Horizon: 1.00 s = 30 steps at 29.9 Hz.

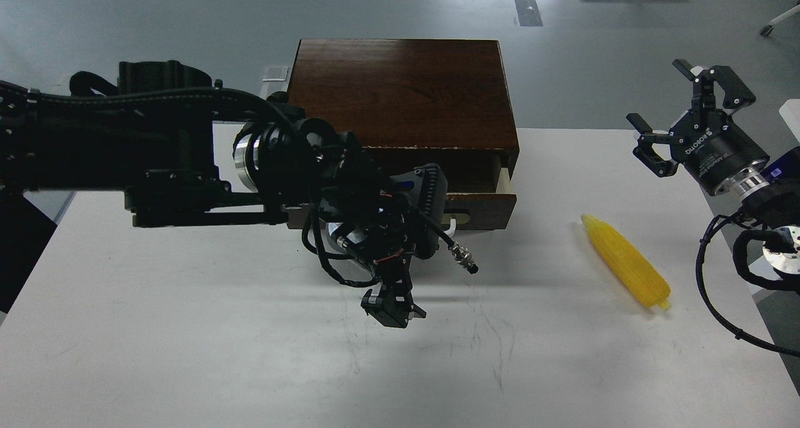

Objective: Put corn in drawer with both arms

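Head view, looking down on a white bench [187, 353] with the cabinet [400, 90] at the far middle. Drawer [481, 203] pulled out part way — a strip of pale inner side visible at its right end, most of the front and the handle hidden behind the left arm. Corn [627, 260] lying flat on the bench to the right of the drawer, well apart from it, nothing holding it. Long axis running diagonally: tapered tip up-left toward the drawer, blunt end down-right toward the near right edge of the bench.

Right gripper [672, 125] hanging above and to the right of the corn, fingers spread wide, empty. Clearly the nearer of the two — corn lying down and to the left of it, with open bench all around the cob and nothing in the way of a descent. Fingers probably needing to close across the cob's short width, so a wrist turn to match the diagonal looks likely.

Left gripper [394, 306] well above the bench in front of the drawer, seen dark and end-on; how far open, cannot tell. Nothing visibly held. Far from the corn, with its bulky wrist crowding the drawer front — probably a thing to clear before a drop from the right.

Drawer opening narrow as seen; hard to judge whether the cob fits yet.
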Each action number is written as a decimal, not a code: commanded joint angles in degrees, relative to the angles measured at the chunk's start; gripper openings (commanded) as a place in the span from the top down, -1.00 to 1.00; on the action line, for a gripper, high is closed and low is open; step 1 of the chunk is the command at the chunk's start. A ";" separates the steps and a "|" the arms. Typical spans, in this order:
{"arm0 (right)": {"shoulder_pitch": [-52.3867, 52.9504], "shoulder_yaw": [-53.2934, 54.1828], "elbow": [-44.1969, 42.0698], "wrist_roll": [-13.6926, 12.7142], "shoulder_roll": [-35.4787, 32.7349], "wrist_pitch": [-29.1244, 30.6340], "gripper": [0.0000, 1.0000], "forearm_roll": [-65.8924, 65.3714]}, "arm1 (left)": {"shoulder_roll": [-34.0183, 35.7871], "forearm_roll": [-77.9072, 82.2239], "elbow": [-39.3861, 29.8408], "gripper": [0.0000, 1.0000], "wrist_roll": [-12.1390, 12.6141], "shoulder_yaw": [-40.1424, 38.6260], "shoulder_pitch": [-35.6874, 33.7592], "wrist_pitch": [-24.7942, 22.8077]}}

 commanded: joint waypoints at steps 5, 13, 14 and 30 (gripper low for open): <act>-0.03 0.08 0.04 0.00 -0.84 0.01 -1.00 0.09 | 5.60 -21.96 0.32 -0.96 -0.01 -11.34 -1.28 -0.01; -0.03 0.09 0.13 0.09 -2.07 0.01 -1.00 0.09 | 15.00 -55.44 7.96 -0.96 -0.01 -22.08 5.48 -0.01; -0.03 0.08 0.13 0.00 -2.16 0.01 -1.00 0.09 | 15.79 -58.34 8.49 -0.96 -0.01 -22.69 6.70 -0.01; -0.20 -0.27 2.32 2.69 -7.25 0.01 -1.00 -0.53 | 29.16 -104.40 18.68 -0.96 3.55 -31.48 36.05 -0.01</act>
